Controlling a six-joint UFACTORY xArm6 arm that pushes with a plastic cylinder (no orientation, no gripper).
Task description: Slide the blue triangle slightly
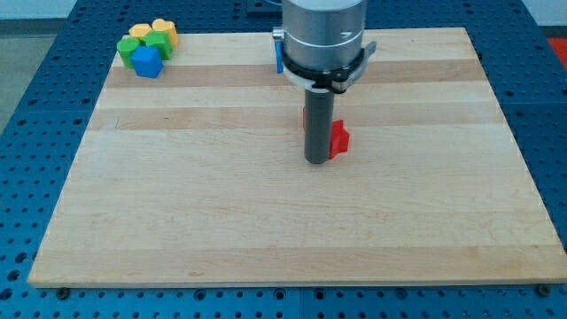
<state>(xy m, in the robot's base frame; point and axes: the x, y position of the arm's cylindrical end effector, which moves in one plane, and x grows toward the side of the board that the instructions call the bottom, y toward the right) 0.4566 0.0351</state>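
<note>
Counting two yellow, two green, two red and two blue blocks on the wooden desk, my tip, an end effector grasping nothing, touches one red block, the mostly hidden blue sliver possibly the triangle.

Arm upright over the board, rod straight down

My arm comes in from the view's top, its wide grey end section cut off by the frame, with a dark collar beneath it. From the collar the straight dark rod hangs vertical, and my tip sits at board level just above the view's middle, slightly right of centre
</note>
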